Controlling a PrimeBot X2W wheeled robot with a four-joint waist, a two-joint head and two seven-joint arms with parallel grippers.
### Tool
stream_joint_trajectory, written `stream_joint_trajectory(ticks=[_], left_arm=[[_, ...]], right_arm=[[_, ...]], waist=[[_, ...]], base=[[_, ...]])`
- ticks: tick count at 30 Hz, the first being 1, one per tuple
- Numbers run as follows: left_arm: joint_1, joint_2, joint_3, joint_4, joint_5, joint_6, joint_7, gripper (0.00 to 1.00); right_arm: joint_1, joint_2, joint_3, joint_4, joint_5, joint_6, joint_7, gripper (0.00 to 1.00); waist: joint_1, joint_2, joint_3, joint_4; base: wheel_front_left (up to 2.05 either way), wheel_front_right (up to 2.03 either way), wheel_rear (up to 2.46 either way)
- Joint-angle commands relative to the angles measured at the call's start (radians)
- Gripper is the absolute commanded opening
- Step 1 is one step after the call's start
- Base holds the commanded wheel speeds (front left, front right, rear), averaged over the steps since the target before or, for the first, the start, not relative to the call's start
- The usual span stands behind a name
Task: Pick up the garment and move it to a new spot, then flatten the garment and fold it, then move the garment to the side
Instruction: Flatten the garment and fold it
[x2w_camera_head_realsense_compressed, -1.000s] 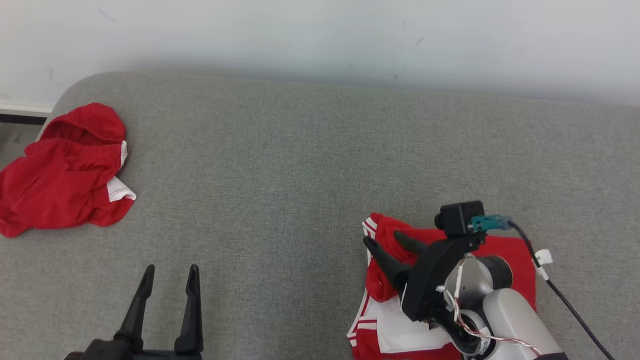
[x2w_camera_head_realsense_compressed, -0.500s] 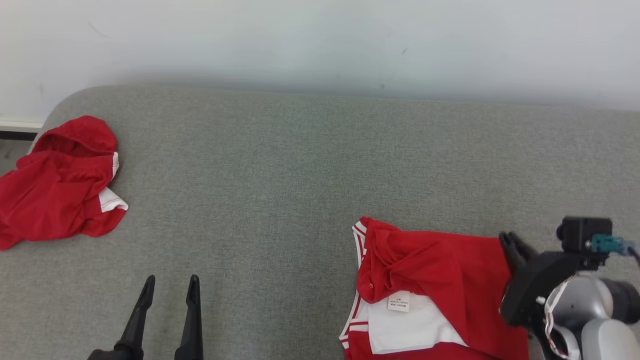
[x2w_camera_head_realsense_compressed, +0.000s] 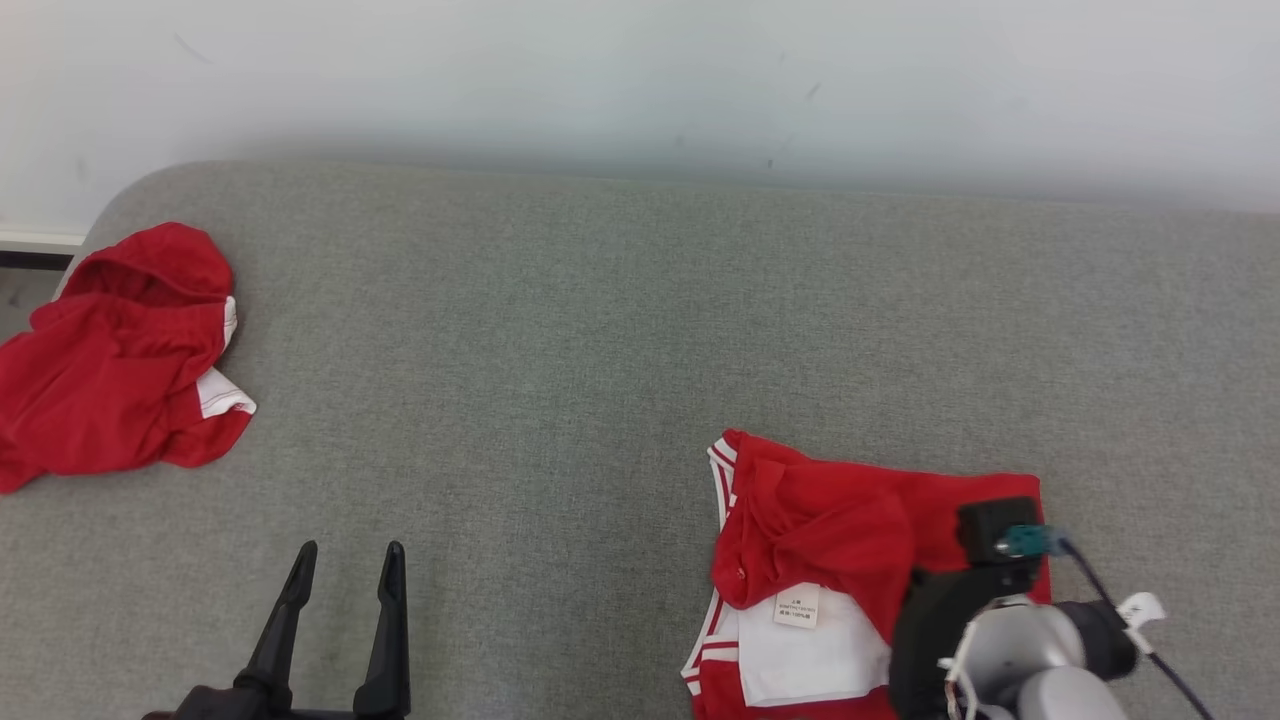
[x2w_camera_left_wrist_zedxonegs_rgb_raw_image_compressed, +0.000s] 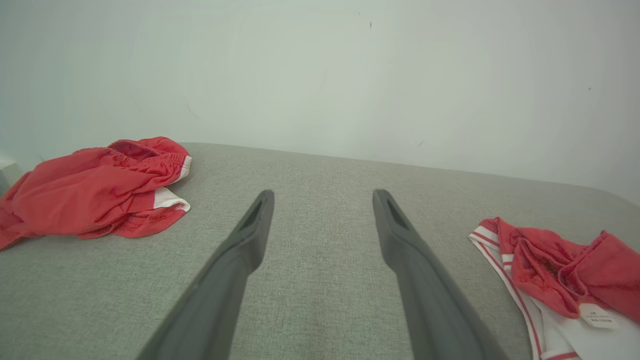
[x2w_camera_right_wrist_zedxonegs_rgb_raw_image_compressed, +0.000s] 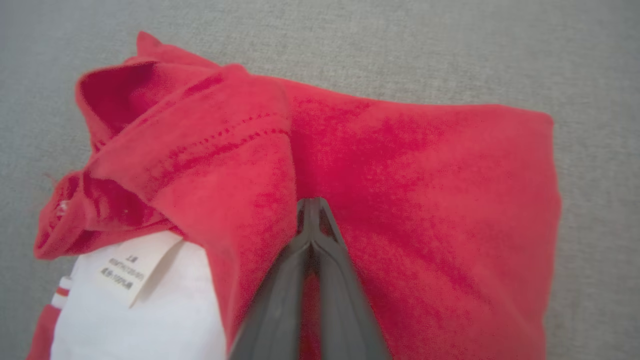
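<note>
Fingers (x2w_camera_right_wrist_zedxonegs_rgb_raw_image_compressed: 280, 285) of the right gripper (x2w_camera_right_wrist_zedxonegs_rgb_raw_image_compressed: 311, 206) are pressed together, tips on the folded garment (x2w_camera_head_realsense_compressed: 850, 510) at the head view's lower right, and the left gripper (x2w_camera_head_realsense_compressed: 350, 552) has its fingers apart at lower left; if only the top layer is caught, which I cannot tell, a sideways pull could undo the fold.

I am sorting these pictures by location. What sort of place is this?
Probably an indoor room: a grey cloth-covered cushion, like a sofa seat, against a plain pale wall, with a red-and-white garment and a crumpled red garment on it.
</note>
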Motion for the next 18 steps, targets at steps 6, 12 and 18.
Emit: stream_joint_trajectory(ticks=[6,12,18], left_arm=[[-0.013,0.004,0.003,0.001,-0.008,0.002,-0.006,1.0],[-0.014,0.001,0.006,0.0,-0.014,0.003,-0.007,1.0],[-0.011,0.001,0.009,-0.003,-0.014,0.003,-0.005,1.0]], right_arm=[[-0.003,0.0,0.201,0.003,0.056,-0.002,0.015,0.0],[0.021,0.0,0.38,-0.046,0.077,-0.002,0.057,0.0],[0.022,0.0,0.477,-0.079,0.15,-0.002,0.05,0.0]], waist=[[0.0,0.0,0.009,0.013],[0.0,0.0,0.01,0.012],[0.0,0.0,0.008,0.006]], base=[[0.0,0.0,0.0],[0.0,0.0,0.0],[0.0,0.0,0.0]])
